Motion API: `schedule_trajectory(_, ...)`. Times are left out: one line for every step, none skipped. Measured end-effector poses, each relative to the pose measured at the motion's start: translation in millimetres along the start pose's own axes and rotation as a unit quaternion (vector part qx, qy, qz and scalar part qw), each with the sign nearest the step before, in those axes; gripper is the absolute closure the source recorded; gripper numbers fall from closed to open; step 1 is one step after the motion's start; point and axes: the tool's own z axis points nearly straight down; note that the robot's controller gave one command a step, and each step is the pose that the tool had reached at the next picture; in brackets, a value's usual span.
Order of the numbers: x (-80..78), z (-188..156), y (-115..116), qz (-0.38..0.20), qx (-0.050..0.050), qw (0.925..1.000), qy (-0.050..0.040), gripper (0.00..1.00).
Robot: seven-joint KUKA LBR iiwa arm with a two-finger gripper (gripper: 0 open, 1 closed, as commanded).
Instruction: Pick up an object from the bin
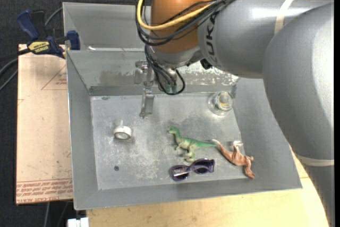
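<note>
Claw (pixel 146 109), closed together and empty, hangs near the white ring (pixel 122 132), up and right of it, over the bin (pixel 106 167) floor. I judge the ring light and rigid; grip across its rim.

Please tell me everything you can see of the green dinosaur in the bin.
The green dinosaur is a small toy, plastic by its look, light green with a paler belly. It rests on the bin floor, toward the front, right of the middle. Its head points up-left in the view. Its long thin tail runs right, and the tip is close to the orange dinosaur. Its legs reach toward the purple sunglasses; I cannot tell whether they touch. The gripper is apart from it, up-left.
</note>
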Motion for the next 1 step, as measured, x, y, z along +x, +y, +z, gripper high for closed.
schedule_trajectory(-1.7, -5.3, -0.8, 0.001, 0.0, 1.0, -0.0037, 0.0)
